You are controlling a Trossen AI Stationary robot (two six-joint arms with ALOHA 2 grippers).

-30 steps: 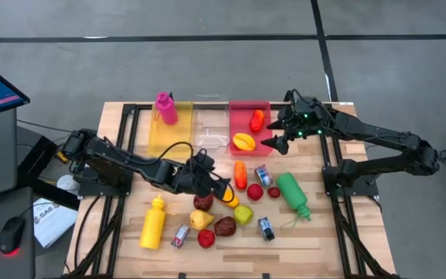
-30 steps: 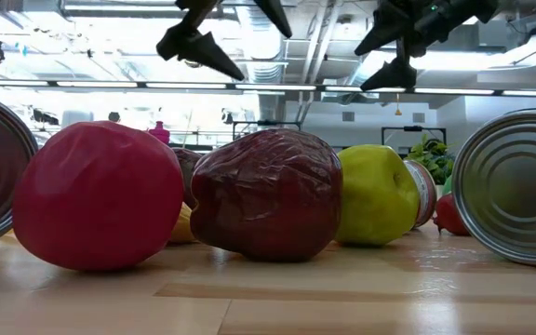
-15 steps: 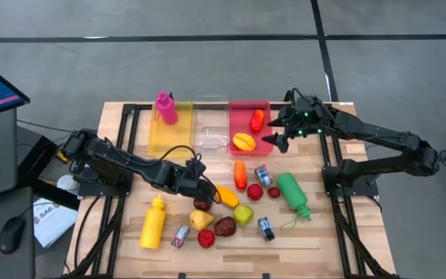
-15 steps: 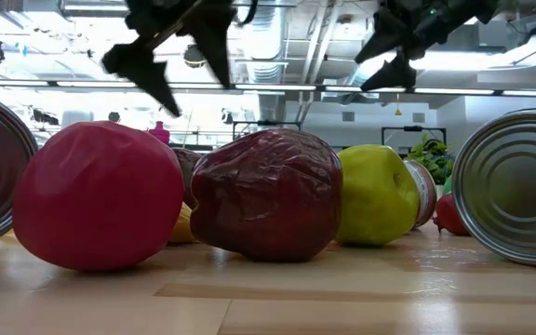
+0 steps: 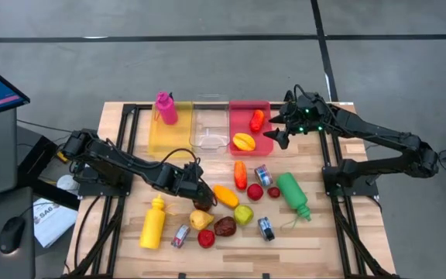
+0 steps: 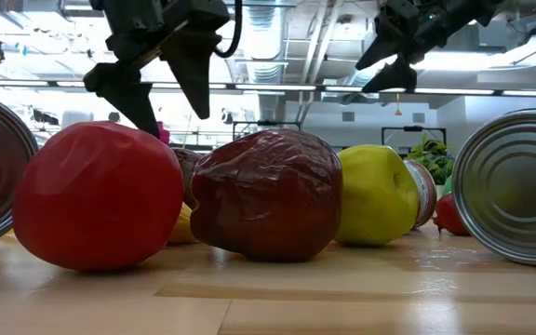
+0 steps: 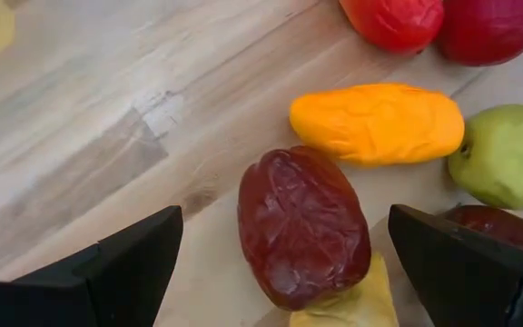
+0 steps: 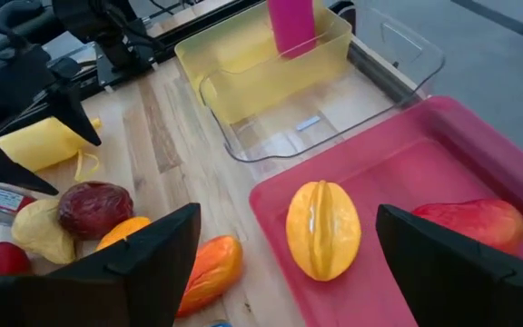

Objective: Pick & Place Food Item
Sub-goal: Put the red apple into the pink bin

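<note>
Food items lie in a cluster on the wooden table's near middle. A dark red wrinkled fruit rests on the boards against a yellow fruit, beside an orange fruit and a green pear. My left gripper hovers open just above the dark red fruit, with a finger on either side and clear of it; the low view shows the left gripper above the pile. My right gripper hangs open over the red bin, which holds a yellow fruit and a red-orange one.
A clear bin and a yellow bin with a pink bottle stand left of the red bin. A yellow bottle, a green bottle, small cans, a carrot and red fruits crowd the near half.
My left gripper has moved toward the table's left edge and come down over the dark red fruit, turning as it went and staying open. My right gripper has edged slightly toward the far edge, still open. No food item has moved.
</note>
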